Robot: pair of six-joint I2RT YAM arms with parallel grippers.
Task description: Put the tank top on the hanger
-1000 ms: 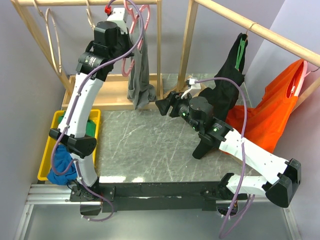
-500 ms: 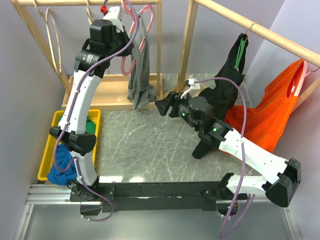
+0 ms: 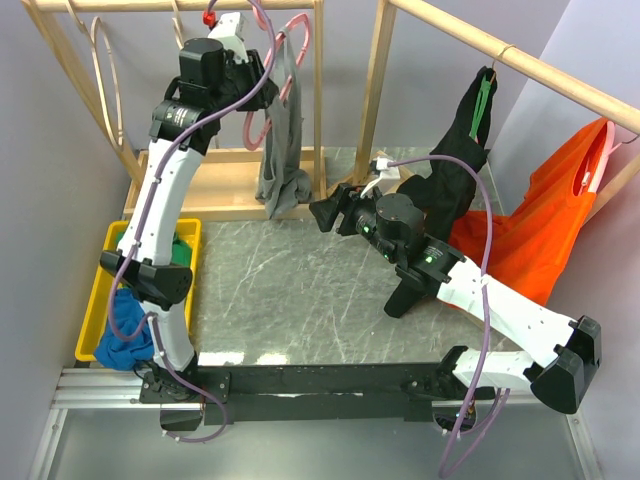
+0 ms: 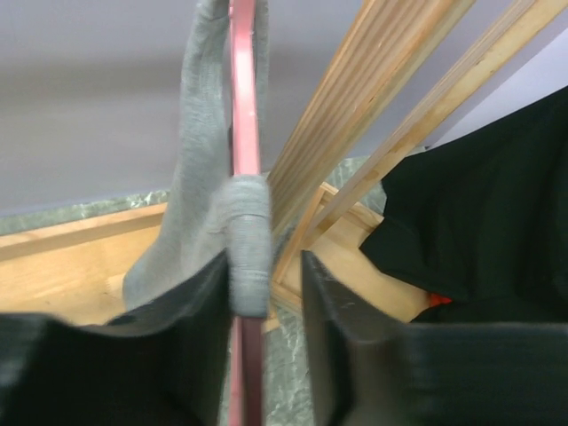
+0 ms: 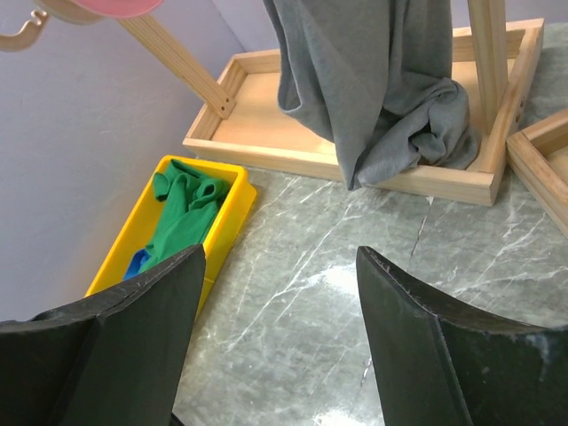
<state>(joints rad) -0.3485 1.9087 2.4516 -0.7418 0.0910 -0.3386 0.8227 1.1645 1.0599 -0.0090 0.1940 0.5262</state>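
The grey tank top (image 3: pixel 284 140) hangs from the pink hanger (image 3: pixel 254 131) on the left wooden rack, its hem bunched on the rack's base. My left gripper (image 3: pixel 248 52) is up by the hanger's top. In the left wrist view a grey strap (image 4: pixel 248 240) is wrapped over the pink hanger bar (image 4: pixel 244 106) and rests against one finger (image 4: pixel 200 293). The other finger stands apart from it, so the left gripper (image 4: pixel 264 266) is open. My right gripper (image 3: pixel 322 212) hovers open over the marble, nothing between its fingers (image 5: pixel 280 253), facing the hanging tank top (image 5: pixel 373 89).
A yellow bin (image 3: pixel 110 240) with green and blue cloth sits at the left. The rack's wooden base (image 3: pixel 215 185) and uprights stand behind. Pale hangers (image 3: pixel 105 60) hang at the far left. A black garment (image 3: pixel 455 170) and an orange one (image 3: pixel 540 220) hang on the right rail.
My left arm barely moved, but its jaws parted from the strap. The tank top now sits higher over the hanger. The right arm has hardly moved.
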